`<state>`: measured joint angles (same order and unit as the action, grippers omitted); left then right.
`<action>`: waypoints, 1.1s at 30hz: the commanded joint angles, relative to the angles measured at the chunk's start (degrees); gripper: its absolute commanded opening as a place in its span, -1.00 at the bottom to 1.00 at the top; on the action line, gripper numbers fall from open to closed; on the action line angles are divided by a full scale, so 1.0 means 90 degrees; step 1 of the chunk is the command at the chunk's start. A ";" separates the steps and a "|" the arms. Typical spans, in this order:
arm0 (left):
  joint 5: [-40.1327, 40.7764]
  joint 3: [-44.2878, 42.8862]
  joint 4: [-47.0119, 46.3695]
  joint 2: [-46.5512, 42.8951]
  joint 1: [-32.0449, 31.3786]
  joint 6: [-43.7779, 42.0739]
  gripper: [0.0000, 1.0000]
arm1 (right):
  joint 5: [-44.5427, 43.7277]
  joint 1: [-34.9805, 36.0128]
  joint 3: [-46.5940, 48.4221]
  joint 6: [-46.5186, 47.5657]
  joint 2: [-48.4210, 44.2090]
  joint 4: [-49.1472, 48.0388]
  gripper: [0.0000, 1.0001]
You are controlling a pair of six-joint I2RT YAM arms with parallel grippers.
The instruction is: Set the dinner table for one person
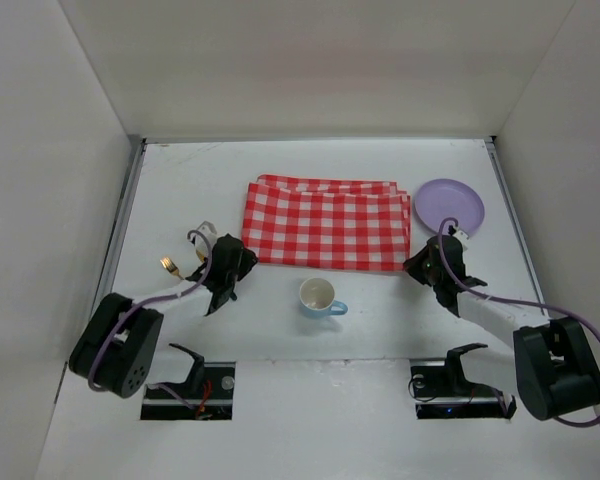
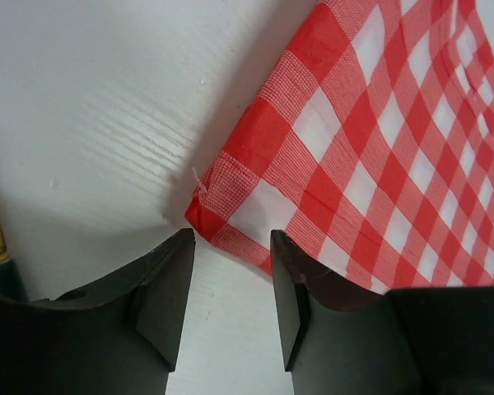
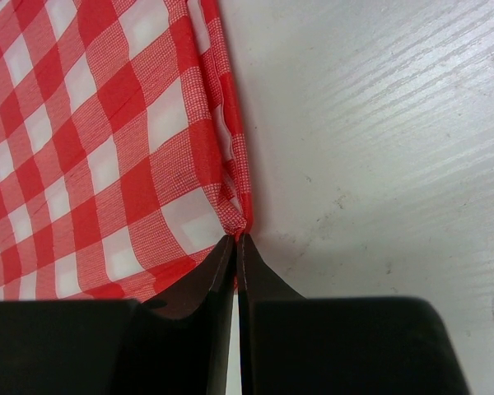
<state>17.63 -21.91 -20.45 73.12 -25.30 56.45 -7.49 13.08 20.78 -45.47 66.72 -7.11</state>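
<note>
A folded red-and-white checked cloth (image 1: 325, 225) lies flat on the middle of the white dinner table (image 1: 180, 180). My left gripper (image 1: 240, 260) stands open at the cloth's near-left corner. In the left wrist view the cloth (image 2: 379, 148) has its corner just ahead of the left gripper (image 2: 232, 239), with the cloth's edge between the fingertips. My right gripper (image 1: 418, 266) is at the near-right corner. In the right wrist view the right gripper (image 3: 237, 240) is shut, pinching the bunched corner of the cloth (image 3: 90, 148).
A purple plate (image 1: 449, 205) lies at the cloth's right end, just beyond the right gripper. A light blue mug (image 1: 319, 297) with a white inside stands in front of the cloth. A gold fork (image 1: 169, 266) lies by the left arm.
</note>
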 commanded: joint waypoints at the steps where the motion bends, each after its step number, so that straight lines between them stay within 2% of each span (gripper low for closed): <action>1: -0.0064 -0.0260 -0.0549 0.0438 0.0062 0.0047 -0.25 | 0.0060 -0.0033 0.0084 0.0004 -0.0147 -0.0264 -0.79; 3: -0.0054 -0.0212 -0.0716 0.0625 0.0082 0.0066 -0.41 | 0.0041 -0.0033 0.0055 -0.0025 -0.0215 -0.0274 -0.79; 5: -0.0083 -0.0163 -0.0833 0.0791 0.0121 0.0086 -0.74 | 0.0041 -0.0052 0.0055 -0.0055 -0.0255 -0.0274 -0.79; 8: -0.0113 -0.0056 -0.0843 0.0811 0.0160 0.0095 -0.95 | 0.0002 -0.0062 0.0104 -0.0055 -0.0206 -0.0284 -0.79; 15: 0.0189 0.0530 -0.0434 -0.0340 -0.0016 0.0105 -1.00 | -0.0086 -0.0082 -0.0033 -0.0084 -0.0225 -0.0333 -0.79; 21: 0.0229 0.0833 -0.0062 -0.0897 -0.0035 0.0066 -1.00 | -0.0155 -0.0043 -0.0052 -0.0065 -0.0274 -0.0264 -0.80; 27: 0.0189 0.0891 0.0279 -0.1054 -0.0191 0.0183 -0.88 | -0.0213 -0.0033 -0.0150 -0.0123 -0.0508 -0.0069 -0.80; 29: 0.0238 0.0979 0.0367 -0.1287 -0.0211 0.0193 -0.73 | -0.0252 -0.0033 -0.0170 -0.0123 -0.0625 -0.0020 -0.73; 32: 0.0287 0.0970 0.0543 -0.1843 -0.0153 -0.0001 -0.30 | -0.0262 -0.0013 -0.0043 -0.0065 -0.0675 0.0058 -0.15; 33: 0.0345 0.0950 0.0582 -0.2106 -0.0143 -0.0109 -0.21 | -0.0262 -0.0004 0.0015 -0.0065 -0.0733 0.0116 0.02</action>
<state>18.46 -13.50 -16.47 59.35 -26.89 57.19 -8.40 12.82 19.70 -46.46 61.56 -6.35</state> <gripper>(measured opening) 0.366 0.460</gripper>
